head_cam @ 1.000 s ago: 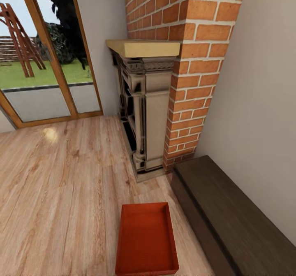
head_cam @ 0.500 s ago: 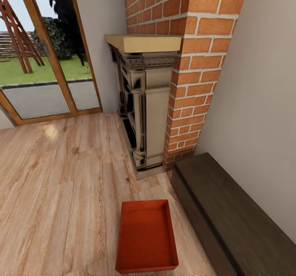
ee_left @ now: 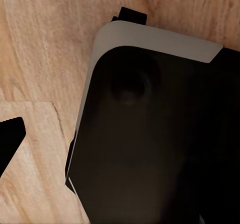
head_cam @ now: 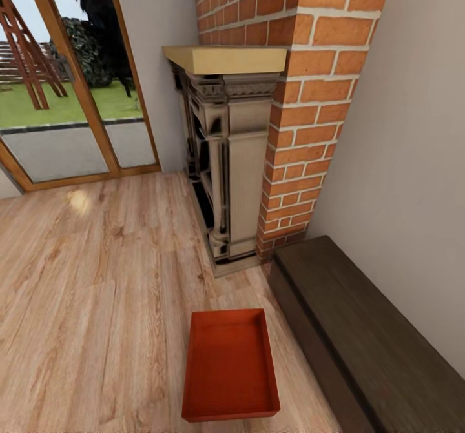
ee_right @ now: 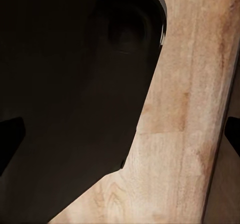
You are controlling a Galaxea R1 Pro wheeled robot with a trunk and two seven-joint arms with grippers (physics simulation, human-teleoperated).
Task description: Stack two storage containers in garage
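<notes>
Left to right: glass door (head_cam: 71,97) upper left, 1 storage container (head_cam: 230,365) on the plank floor (head_cam: 97,291) at bottom centre, dark cabinet (head_cam: 368,336) right. It looks light, stiff and thin-walled; I'd clamp both long rims. How far my tools are open, I cannot tell.

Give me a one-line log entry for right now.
room: living room | storage container: empty, on wood floor beside dark low cabinet | tools: not holding it
</notes>
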